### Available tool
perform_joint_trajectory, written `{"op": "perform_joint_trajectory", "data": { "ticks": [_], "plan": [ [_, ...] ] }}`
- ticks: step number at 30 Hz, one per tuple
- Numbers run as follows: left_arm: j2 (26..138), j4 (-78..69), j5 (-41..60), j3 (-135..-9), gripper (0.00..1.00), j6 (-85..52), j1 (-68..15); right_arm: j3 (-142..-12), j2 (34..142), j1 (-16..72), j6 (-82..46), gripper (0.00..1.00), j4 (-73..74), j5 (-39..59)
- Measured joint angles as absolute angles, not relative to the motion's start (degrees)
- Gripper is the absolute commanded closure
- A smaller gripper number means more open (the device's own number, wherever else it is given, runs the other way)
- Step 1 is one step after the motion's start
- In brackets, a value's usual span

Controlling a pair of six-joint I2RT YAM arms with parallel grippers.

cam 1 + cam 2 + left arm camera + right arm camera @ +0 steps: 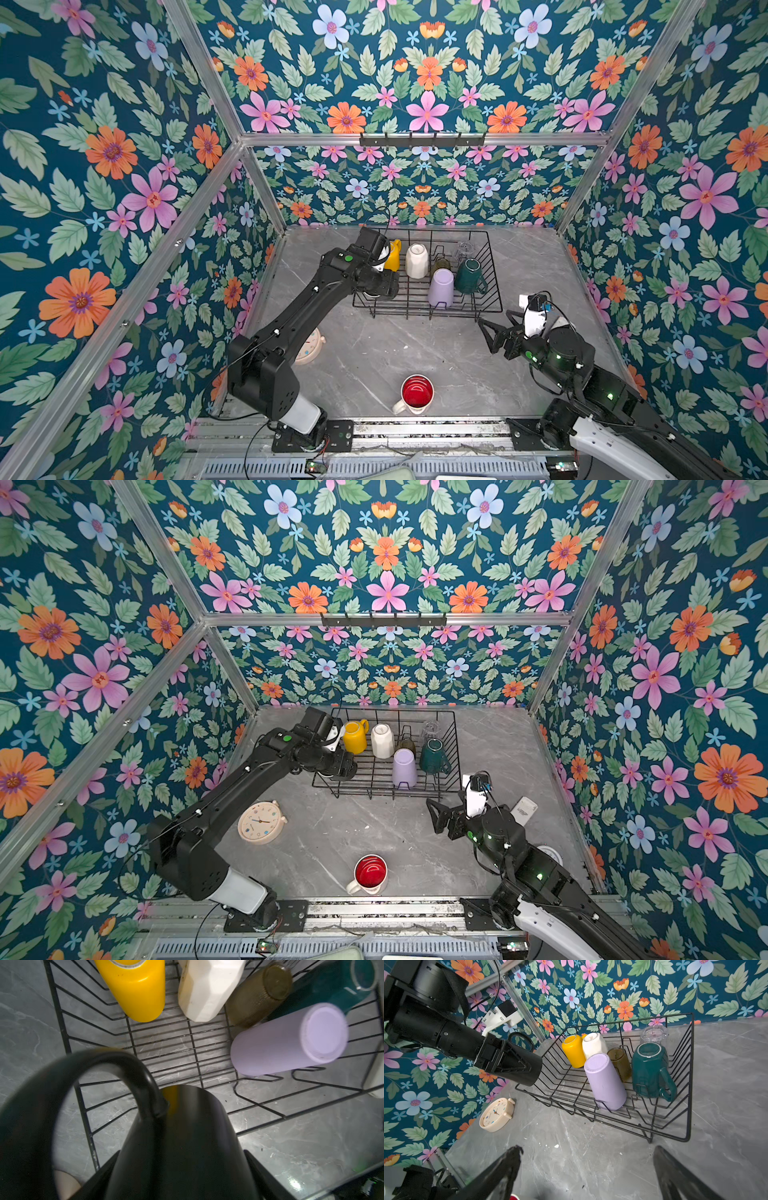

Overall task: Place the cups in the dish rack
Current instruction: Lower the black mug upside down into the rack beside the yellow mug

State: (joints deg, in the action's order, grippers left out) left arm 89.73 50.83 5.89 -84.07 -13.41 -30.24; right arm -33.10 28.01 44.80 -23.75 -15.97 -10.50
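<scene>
The black wire dish rack (pixel 492 266) stands at the back of the table. In it, upside down, are a yellow mug (pixel 392 255), cream mug (pixel 416 261), olive tumbler (pixel 441 262), clear glass (pixel 465 248), dark green mug (pixel 469 276) and lilac tumbler (pixel 441 287). My left gripper (pixel 184 1176) is shut on a black mug (pixel 182 1142), held at a tilt above the rack's front left corner (pixel 527 1068). A white red-lined mug (pixel 416 392) stands upright near the front edge. My right gripper (pixel 587 1151) hangs open and empty over bare table, in front of the rack's right corner.
A cream round clock (pixel 261 823) lies left of centre, beside the left arm. A second small clock (pixel 550 854) and a flat white object (pixel 524 809) lie by the right wall, behind the right arm. Flowered walls close in three sides.
</scene>
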Motion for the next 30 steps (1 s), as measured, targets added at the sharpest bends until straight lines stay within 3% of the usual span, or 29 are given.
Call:
{"op": "perform_joint_trajectory", "data": {
  "ticks": [30],
  "plan": [
    [110.65,52.25,-1.43,-93.43,0.97,-12.97,-30.35,-29.58,26.55,44.77,-25.08,0.01,-16.38,-9.15]
  ]
}}
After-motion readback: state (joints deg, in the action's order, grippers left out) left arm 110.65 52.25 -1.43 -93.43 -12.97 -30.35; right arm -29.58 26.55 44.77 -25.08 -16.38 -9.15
